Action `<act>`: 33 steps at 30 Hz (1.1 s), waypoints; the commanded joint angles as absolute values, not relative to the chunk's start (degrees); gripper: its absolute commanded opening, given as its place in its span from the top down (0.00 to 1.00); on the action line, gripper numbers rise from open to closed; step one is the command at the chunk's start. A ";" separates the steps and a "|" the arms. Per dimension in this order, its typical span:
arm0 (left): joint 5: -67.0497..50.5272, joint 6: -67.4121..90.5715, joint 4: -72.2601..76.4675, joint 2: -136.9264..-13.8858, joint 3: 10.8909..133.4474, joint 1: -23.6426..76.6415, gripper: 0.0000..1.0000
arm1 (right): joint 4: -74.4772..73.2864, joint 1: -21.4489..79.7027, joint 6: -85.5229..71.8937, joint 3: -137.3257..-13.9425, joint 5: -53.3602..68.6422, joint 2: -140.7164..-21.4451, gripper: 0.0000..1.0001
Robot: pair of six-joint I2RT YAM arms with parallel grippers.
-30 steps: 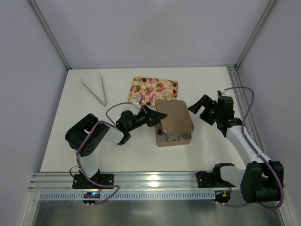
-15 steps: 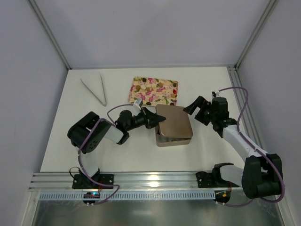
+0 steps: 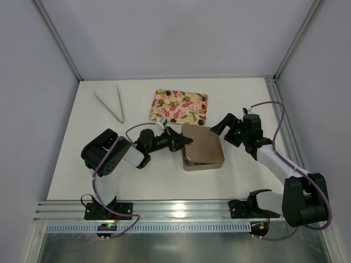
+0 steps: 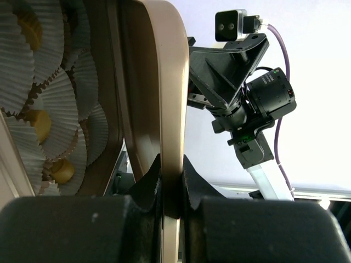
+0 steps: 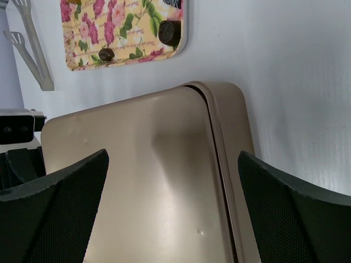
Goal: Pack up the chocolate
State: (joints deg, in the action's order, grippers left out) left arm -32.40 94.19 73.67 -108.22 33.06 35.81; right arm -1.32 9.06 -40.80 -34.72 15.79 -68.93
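Several tan-golden pieces of chocolate (image 4: 35,118) in white paper cups (image 4: 60,93) inside the gold box (image 3: 202,164), near the middle of the table (image 3: 137,181); full count hidden by the lid. Lid (image 3: 203,143): over the box almost squarely, left edge raised with a gap on that side, so not seated. Left gripper (image 3: 184,141): clamped on the lid's left rim, fingers (image 4: 143,189) pinching either face. Right gripper (image 3: 226,129): spread wide, holding nothing, hovering just beside the lid's back right corner, apart from it. Progress, as a judgement: filling mostly done, closing in hand; left to do, lowering the lid flush and letting go. Open item: several dark and lighter lumps (image 5: 169,32) on the flowered tray (image 3: 164,98) behind the box, raised like real pieces rather than print, possibly unpacked chocolate; cannot say for sure. Also present: pale tongs (image 3: 112,104) at the back left, well apart from everything. Obstructions: none visible between lid and box; some risk of the lid catching a cup's frill at the raised side, or landing askew at the right rim, with a sliver of box showing past the lid there.
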 commanded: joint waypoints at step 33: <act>-34.10 93.96 88.59 -109.33 38.67 35.95 1.00 | 1.76 10.28 -41.57 -34.98 14.77 -69.78 0.00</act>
State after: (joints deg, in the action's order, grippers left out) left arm -33.91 94.11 73.91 -108.03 36.77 35.70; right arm -0.82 9.93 -40.95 -34.26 15.77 -69.80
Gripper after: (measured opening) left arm 0.080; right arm 0.996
